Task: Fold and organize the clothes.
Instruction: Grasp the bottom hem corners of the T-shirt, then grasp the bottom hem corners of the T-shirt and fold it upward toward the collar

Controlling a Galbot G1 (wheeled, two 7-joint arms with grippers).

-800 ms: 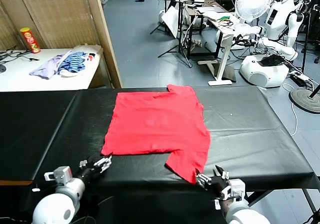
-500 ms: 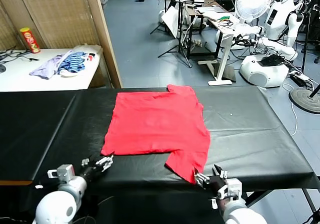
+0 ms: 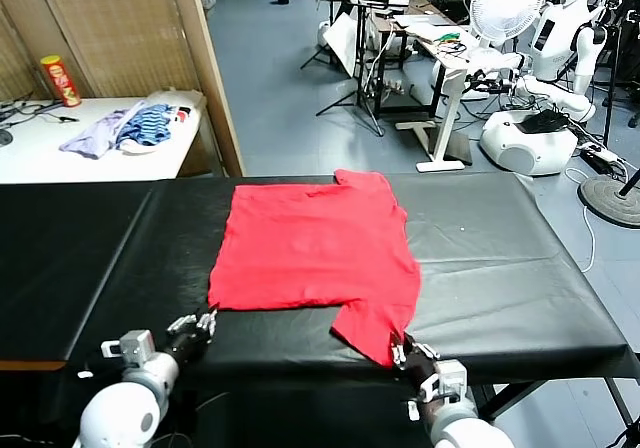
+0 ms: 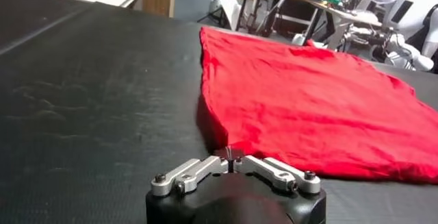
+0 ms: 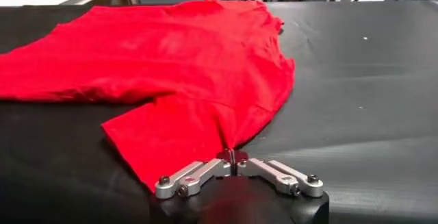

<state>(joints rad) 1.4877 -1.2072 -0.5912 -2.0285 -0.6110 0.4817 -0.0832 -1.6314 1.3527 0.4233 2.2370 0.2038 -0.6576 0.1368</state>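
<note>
While one red T-shirt (image 3: 315, 258) lies flat on my black table (image 3: 520, 258), my two grippers sit at its near edge. My left gripper (image 3: 203, 321) is pinched closed at the shirt's near left corner; my right gripper (image 3: 402, 349) is pinched closed on the sleeve's soft, wrinkled cotton hem.

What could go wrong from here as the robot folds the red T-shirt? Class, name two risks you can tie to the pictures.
1. Both grippers, left and right, have shut jaws pinching only the red T-shirt at its near edge; such thin grips might slip once lifted.
2. The near sleeve sticks out toward the right gripper, so a fold may come out crooked or bunched.
</note>
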